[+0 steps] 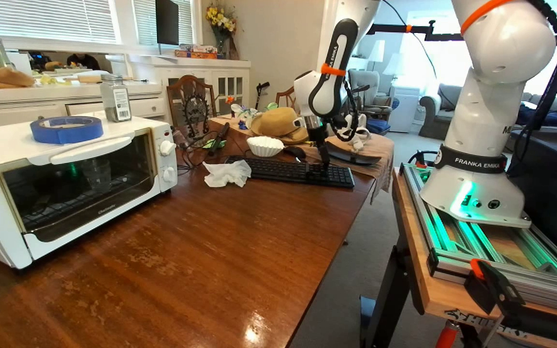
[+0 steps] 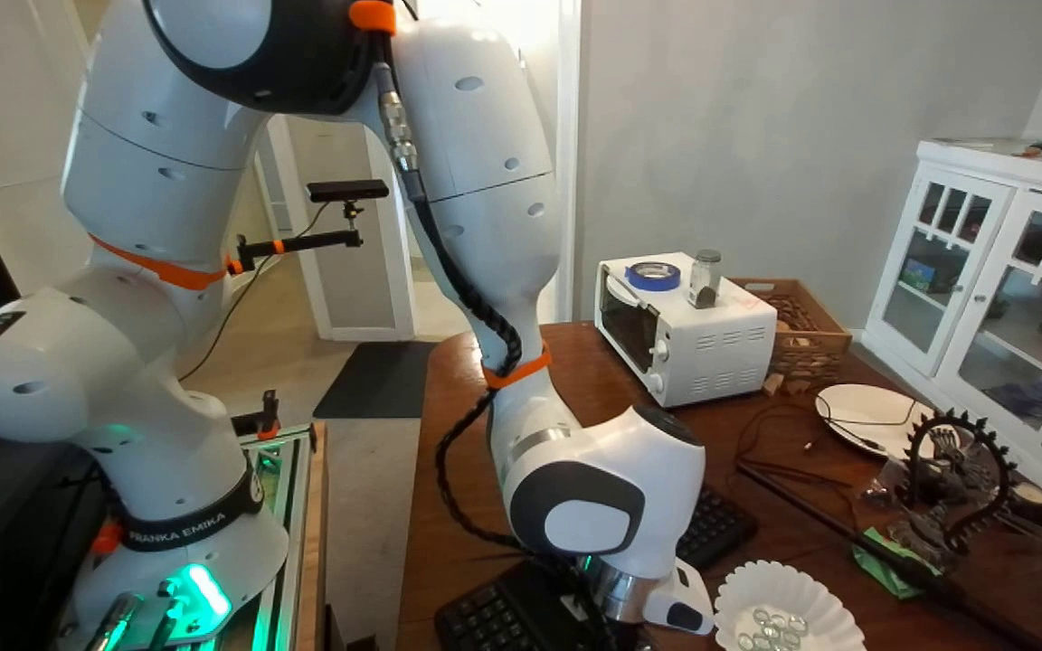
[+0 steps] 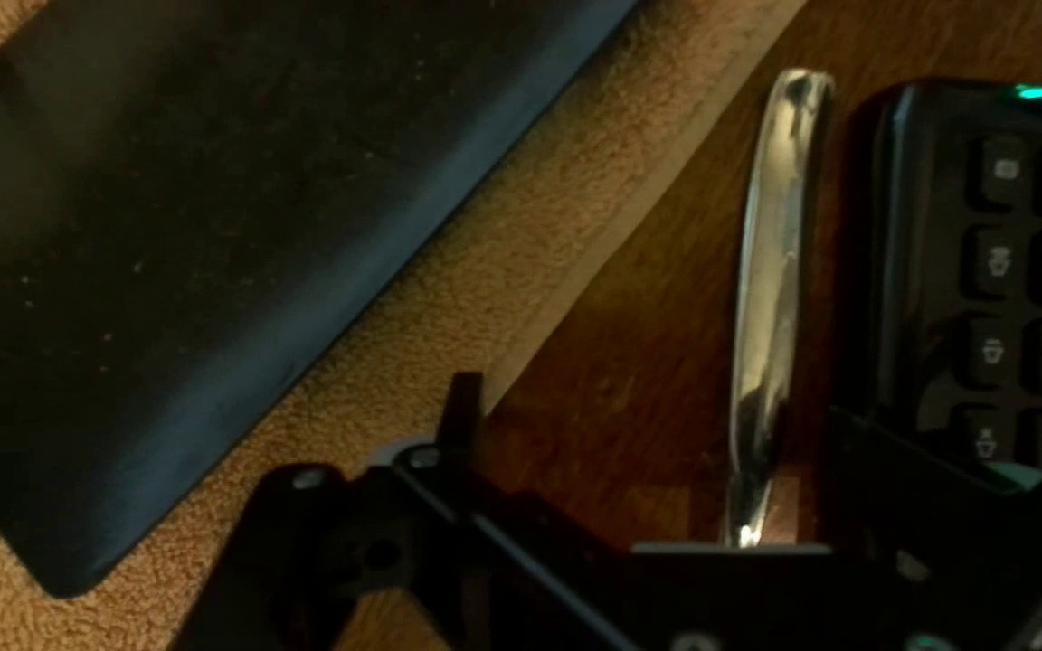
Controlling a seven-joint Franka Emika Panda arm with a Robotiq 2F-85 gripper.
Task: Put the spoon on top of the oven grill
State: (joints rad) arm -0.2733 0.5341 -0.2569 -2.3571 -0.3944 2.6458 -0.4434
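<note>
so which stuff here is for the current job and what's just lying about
For the job:
spoon, probably: only a shiny handle shows, in the wrist view
pincer, open
oven grill, its top being the target

Just lying about:
blue tape roll and glass jar, both on the oven grill's top
keyboard
crumpled white tissue or cloth
fluted white bowl
brown hat

White on the oven [image 2: 709, 344], blue on the tape [image 1: 68, 136] atop it, mottled brown on the table [image 1: 211, 251] under it, silver on the spoon [image 3: 769, 271] well apart.
</note>
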